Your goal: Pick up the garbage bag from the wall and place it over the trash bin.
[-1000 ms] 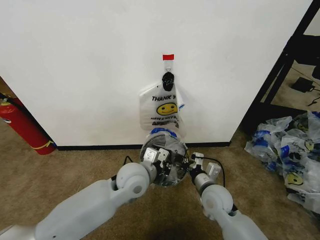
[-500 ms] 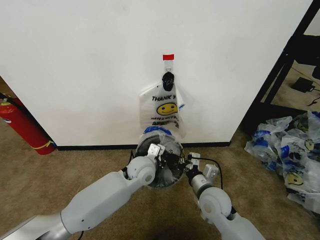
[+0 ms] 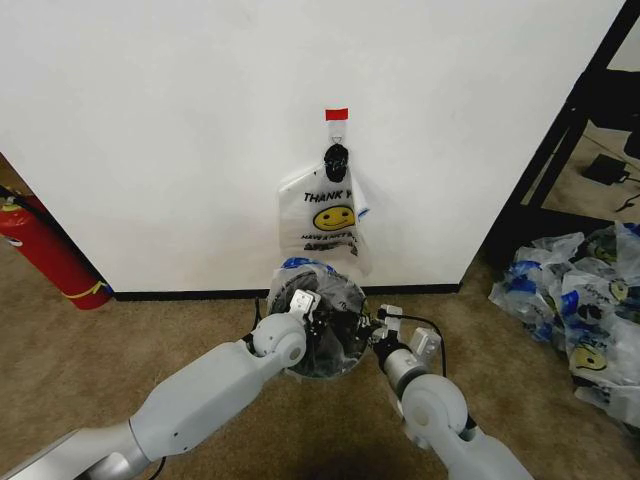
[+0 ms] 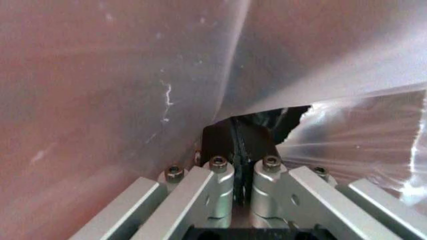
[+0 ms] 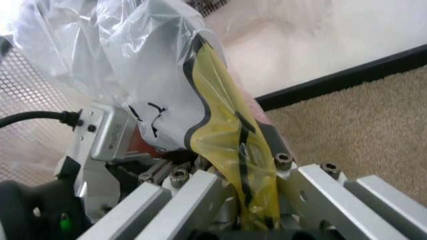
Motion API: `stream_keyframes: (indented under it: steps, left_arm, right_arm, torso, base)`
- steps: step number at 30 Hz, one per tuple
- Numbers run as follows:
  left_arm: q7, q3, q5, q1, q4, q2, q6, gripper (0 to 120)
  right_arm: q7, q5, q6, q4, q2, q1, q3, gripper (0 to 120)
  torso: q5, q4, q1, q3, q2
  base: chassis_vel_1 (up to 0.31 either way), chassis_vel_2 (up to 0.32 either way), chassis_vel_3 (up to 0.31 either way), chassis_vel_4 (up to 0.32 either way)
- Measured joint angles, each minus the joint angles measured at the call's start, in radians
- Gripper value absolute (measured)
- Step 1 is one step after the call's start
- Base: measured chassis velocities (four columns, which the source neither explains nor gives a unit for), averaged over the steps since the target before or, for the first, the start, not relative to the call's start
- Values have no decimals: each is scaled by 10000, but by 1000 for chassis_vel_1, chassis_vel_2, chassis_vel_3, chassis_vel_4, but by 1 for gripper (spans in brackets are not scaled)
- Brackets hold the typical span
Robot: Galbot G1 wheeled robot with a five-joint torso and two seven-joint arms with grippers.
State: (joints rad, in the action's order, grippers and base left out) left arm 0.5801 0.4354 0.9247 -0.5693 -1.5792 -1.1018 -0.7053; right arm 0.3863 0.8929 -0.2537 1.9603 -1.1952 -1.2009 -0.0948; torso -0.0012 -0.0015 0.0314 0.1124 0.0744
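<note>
Bag (image 3: 322, 300) draped over bin (image 3: 325, 365) below wall (image 3: 180, 120), head view shows another bag (image 3: 322, 215) hanging on the hook, left gripper (image 4: 241, 150) pinched tight on film, right gripper (image 5: 250, 190) clamped on bag's yellow print.

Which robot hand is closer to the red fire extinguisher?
Left. The left gripper works at the trash bin, on the side toward the fire extinguisher; the right gripper sits farther away.

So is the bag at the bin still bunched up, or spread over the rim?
Spread, mostly: the garbage bag drapes around the trash bin mouth, both grippers pinching its film; full rim coverage cannot be told.
</note>
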Motion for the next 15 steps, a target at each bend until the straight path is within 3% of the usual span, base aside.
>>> stream_keyframes:
  steps: [15]
  left_arm:
    - [-225,-32,26,-203,-119,94,68,0]
  right_arm:
    - [8,143,-13,65,-96,-186,2,0]
  torso:
    - [0,0,0,0,0]
  base:
    - [0,0,0,0]
